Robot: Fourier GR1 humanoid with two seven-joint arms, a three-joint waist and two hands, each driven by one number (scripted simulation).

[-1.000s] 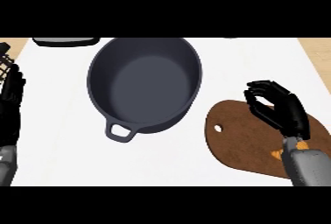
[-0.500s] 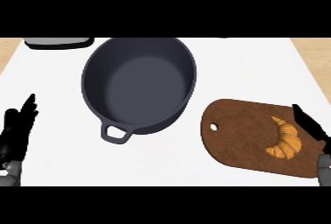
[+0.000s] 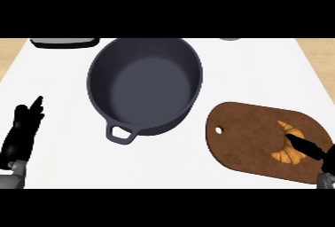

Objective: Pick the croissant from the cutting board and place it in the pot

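Note:
A golden croissant (image 3: 289,142) lies on the right part of the brown cutting board (image 3: 248,137). Left of the board stands a dark grey oval pot (image 3: 145,82) with nothing inside, its loop handle (image 3: 122,133) pointing toward me. My right hand (image 3: 313,150) comes in from the lower right with straight fingers, and a fingertip lies over the croissant's lower half. My left hand (image 3: 23,131) stays open at the left edge, fingers up, resting well clear of the pot.
The white counter (image 3: 65,80) has wooden strips along both sides. A dark tray-like object (image 3: 64,42) sits at the back left, and a small grey item (image 3: 229,39) peeks in at the back edge.
My right hand has moved left from the edge, its finger now over the croissant. One second ago that hand was curled above the board and hid the croissant. The left hand has barely shifted.

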